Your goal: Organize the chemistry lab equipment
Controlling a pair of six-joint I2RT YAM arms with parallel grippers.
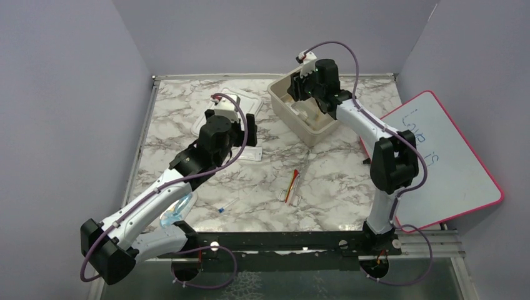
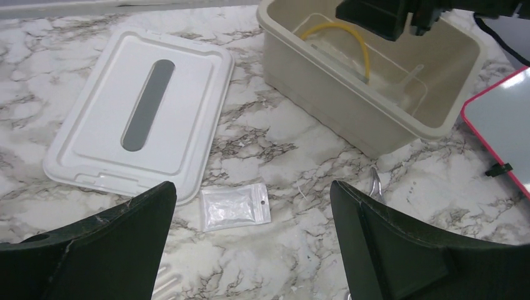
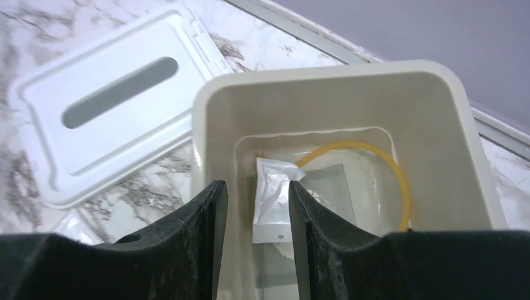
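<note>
Right end effector (image 3: 256, 187), slightly parted, above bin (image 3: 325, 72) of amber tubing (image 3: 400, 181) and packet (image 3: 272, 203); left end effector (image 2: 251, 187) wide-spread.

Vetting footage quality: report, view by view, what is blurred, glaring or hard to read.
Top external: evenly lit, sharp, though the dropper shows tiny. Left wrist: dark left fingers soft-edged, packet crisp. Right wrist: right fingers blurred up close, bin interior focused, no strong glare.
</note>
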